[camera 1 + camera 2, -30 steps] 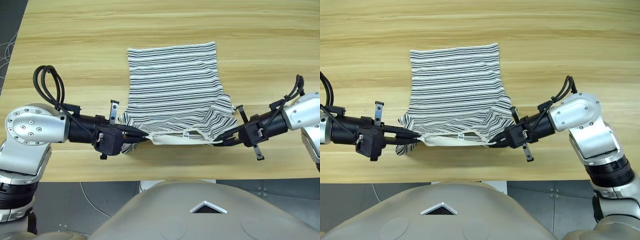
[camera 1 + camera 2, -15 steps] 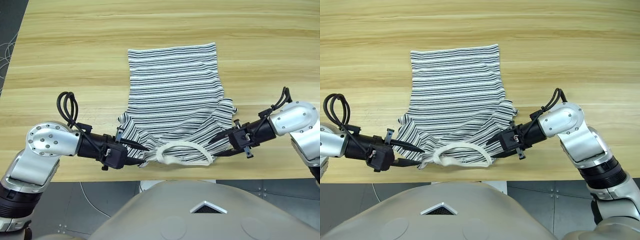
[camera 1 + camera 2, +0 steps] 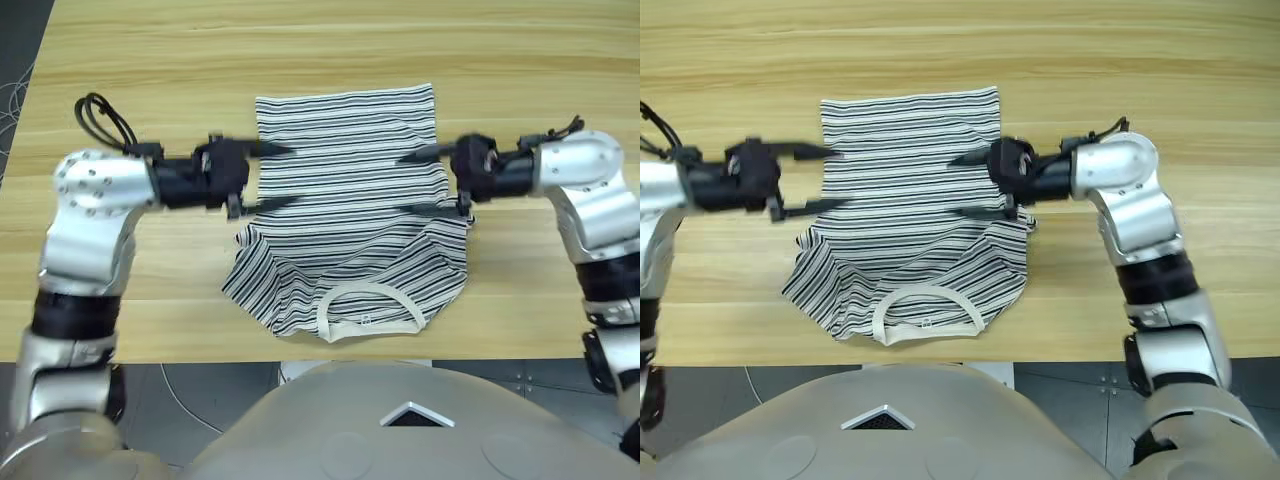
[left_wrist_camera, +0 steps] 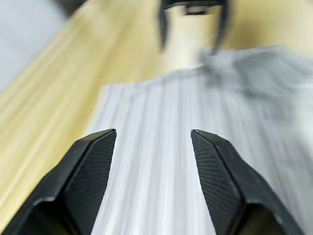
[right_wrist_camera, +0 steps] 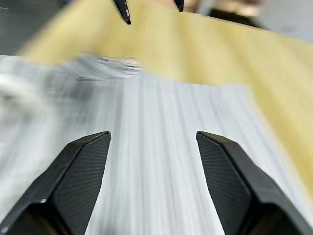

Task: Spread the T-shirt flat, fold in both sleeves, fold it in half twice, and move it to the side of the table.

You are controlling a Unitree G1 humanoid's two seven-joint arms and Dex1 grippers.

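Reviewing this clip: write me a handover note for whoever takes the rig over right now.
Left gripper: open, empty, over the T-shirt's left edge.
Right gripper: open, empty, over its right edge.
T-shirt: middle of the table, hem far and flat, collar nearest the robot, shoulder end rumpled.
Done: roughly spread. Sleeve folds: cannot tell.
Left: smooth the shoulders, halve twice, move it to the side.

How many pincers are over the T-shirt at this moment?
2. The left pincer is over the left edge of the T-shirt, open. The right pincer is over its right edge, also open.
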